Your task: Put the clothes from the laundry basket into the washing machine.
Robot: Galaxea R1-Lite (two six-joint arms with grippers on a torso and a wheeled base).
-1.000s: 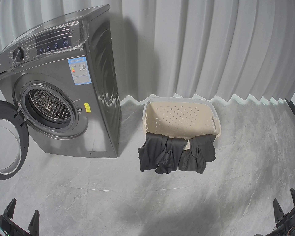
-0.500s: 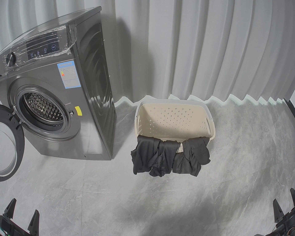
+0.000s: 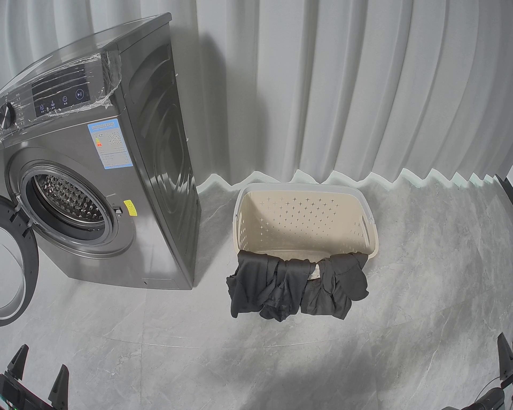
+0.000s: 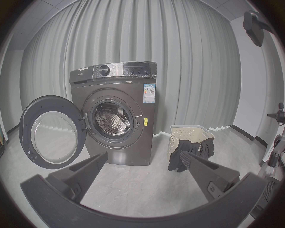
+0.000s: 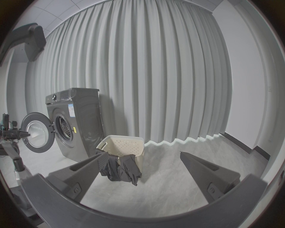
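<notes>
The back of the room is closed by a pale grey curtain (image 3: pixel 347 91), hung in deep, even folds from the ceiling (image 5: pixel 77 10) down to the floor (image 3: pixel 176 341). The floor is laid with grey, marble-like tiles, and soft shadows are seen on it. At the right, a plain white wall (image 5: pixel 249 89) is edged by a dark skirting board (image 5: pixel 246 145).

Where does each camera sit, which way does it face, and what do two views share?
Head view: high on the robot, looking down at washing machine, laundry basket and clothes; left gripper and right gripper in the lower corners.
Left wrist view: low behind the open left gripper, facing the machine's open door.
Right wrist view: low behind the open right gripper, facing the basket.
All three share machine, basket and clothes.
</notes>
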